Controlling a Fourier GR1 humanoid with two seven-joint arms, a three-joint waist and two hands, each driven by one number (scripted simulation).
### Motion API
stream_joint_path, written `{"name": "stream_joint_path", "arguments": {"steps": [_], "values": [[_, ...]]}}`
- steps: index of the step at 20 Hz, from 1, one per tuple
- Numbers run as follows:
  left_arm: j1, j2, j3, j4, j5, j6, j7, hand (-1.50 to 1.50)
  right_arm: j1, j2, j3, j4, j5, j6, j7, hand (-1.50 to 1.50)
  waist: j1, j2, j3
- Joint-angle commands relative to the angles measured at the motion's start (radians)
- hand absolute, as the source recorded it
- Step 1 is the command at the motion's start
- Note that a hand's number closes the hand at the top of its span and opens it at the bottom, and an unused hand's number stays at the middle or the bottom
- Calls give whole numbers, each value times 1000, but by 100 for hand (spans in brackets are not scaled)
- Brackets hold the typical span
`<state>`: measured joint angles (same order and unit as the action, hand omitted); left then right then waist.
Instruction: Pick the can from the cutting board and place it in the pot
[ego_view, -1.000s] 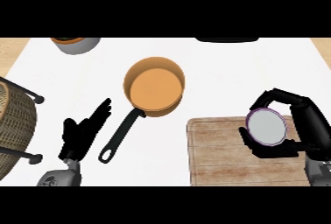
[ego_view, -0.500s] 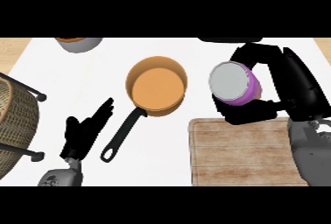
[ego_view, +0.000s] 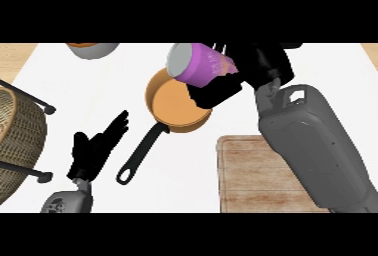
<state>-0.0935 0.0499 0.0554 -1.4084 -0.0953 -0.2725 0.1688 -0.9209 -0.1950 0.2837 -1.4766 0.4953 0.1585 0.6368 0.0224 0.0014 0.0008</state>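
The right hand was seen curled round the purple cylindrical metal can, fingers and thumb closed on its body, with the grey forearm stretched up across the wooden cutting board. The can was held in the air over the far rim of the orange round pot with the long black handle, clear of the board altogether. It was carried tilted: its long axis was slanted from lower right to upper left, and its pale silver end was turned toward the far-left corner of the white counter and partly up at the view. Whether the can was touching the pot's rim could not be told.

The carry-over was judged nearly done, with the placing step in hand. For the next move, the can would probably need to be lowered and brought a little toward the pot's middle, then righted or laid inside before the fingers were eased apart; a release this near the rim might let it roll off.

The left hand was noted at the near-left part of the counter, fingers straight and spread, resting beside the pot's handle. Further out, a woven wicker basket was seen at the left edge and a grey bowl at the far edge.
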Motion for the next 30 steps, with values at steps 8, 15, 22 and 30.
{"name": "stream_joint_path", "arguments": {"steps": [8, 15, 22, 30], "values": [[-6, -40, -46, 31, -32, 24, -8, 0, -245, 68, 173, 463, 254, 74, -8, 150, 13, 9, -3], [-18, -15, -28, -9, -11, 7, 28, 0, -317, 192, 115, 741, 158, 233, 133, 150, 24, 7, -3], [-50, -32, -39, 56, -26, 19, -12, 0, -351, 194, 160, 848, -9, 67, 82, -150, 42, 14, -2], [-30, -48, -58, 28, -29, 38, 9, 0, -310, 195, -26, 675, -119, -404, -80, -150, 40, 13, 0]]}}
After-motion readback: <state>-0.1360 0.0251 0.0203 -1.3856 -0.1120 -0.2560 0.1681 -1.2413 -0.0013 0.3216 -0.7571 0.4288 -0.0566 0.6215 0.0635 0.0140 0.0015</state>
